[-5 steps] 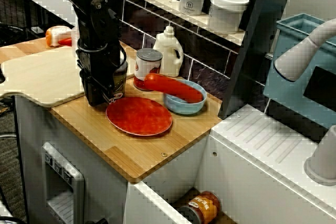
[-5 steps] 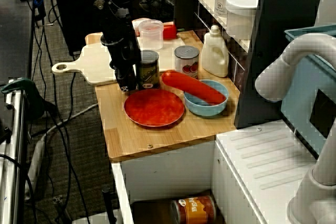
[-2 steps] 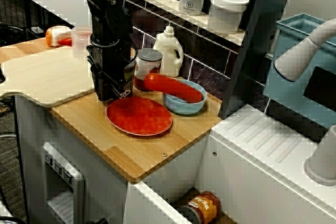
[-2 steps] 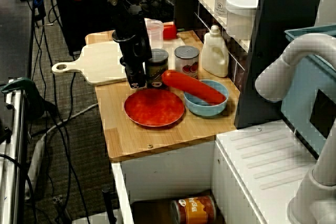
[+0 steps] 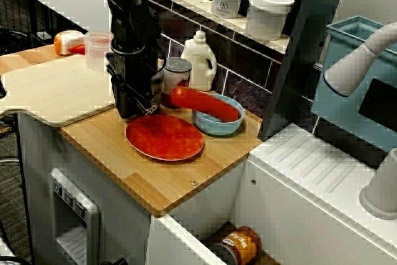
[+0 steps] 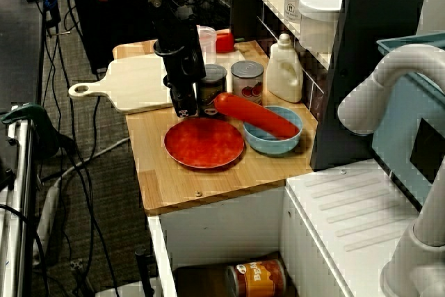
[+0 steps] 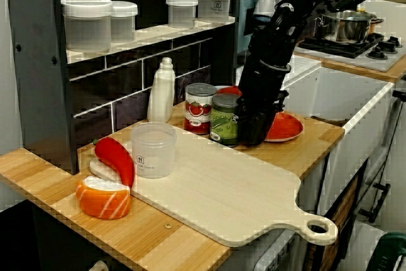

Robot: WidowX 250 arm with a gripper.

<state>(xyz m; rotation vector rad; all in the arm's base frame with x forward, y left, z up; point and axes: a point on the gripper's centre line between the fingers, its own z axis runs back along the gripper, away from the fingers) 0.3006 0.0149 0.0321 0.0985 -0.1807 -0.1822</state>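
Green-labelled can (image 7: 224,120) upright on wooden counter (image 7: 315,139); just beside red-labelled can (image 7: 199,108)

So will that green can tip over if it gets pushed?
Probably not if pushed low: the green can stands upright on a flat base, so it should slide on the wooden counter. Its metal wall likely stays stiff. Knocked over, its round shape would probably roll.
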